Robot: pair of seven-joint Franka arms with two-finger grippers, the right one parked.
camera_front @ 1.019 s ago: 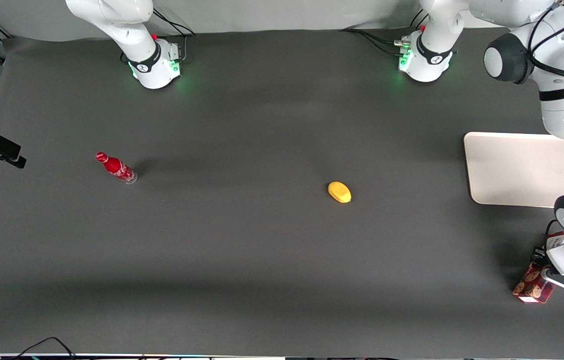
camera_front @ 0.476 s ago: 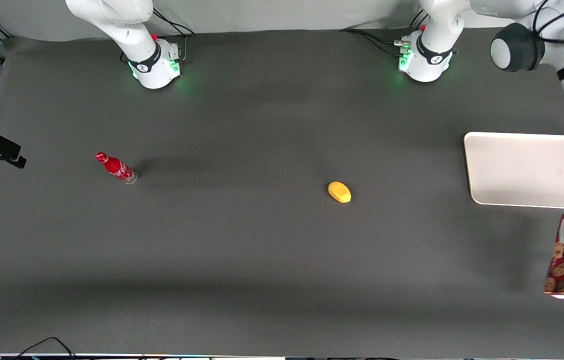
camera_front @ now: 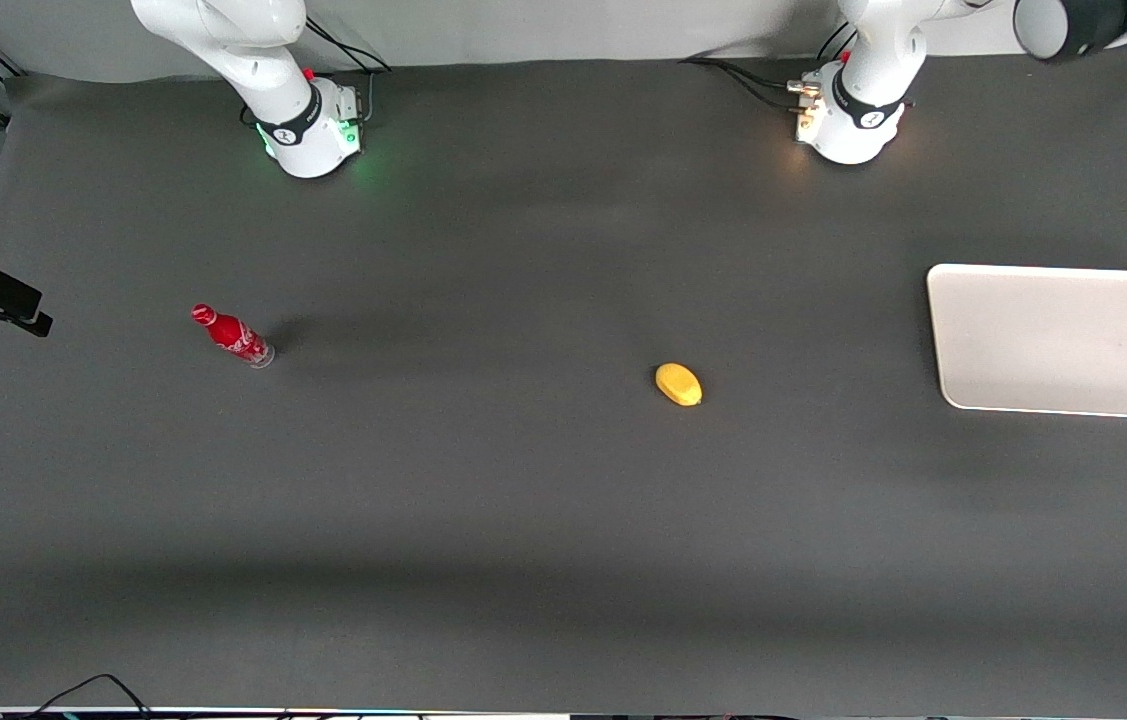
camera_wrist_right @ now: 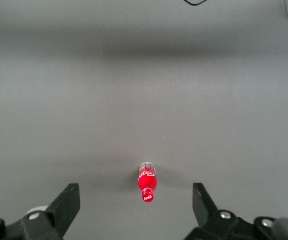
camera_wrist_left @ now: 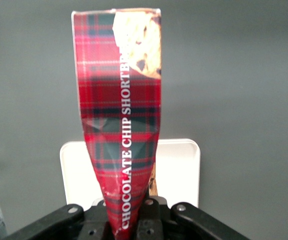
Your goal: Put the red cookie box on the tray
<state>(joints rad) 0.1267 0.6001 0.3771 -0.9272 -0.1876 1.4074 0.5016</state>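
I had the red cookie box (camera_wrist_left: 121,120) pinched at one end in the left arm's gripper (camera_wrist_left: 134,212), its fingers pressed onto the carton, and the wrist camera looked straight down its long axis. The box stuck out lengthwise from the claw, with the tray (camera_wrist_left: 178,170) showing past it on the dark table, apart from it and partly covered by the carton. From the front camera neither box nor claw was in sight, only the tray (camera_front: 1053,340) lying bare toward the working arm's end of the table, well apart from the yellow fruit (camera_front: 678,384) and the soda bottle (camera_front: 233,336). I judged the box was held high above the tray, so the next move was mostly downward, laying its length flat inside the rim.
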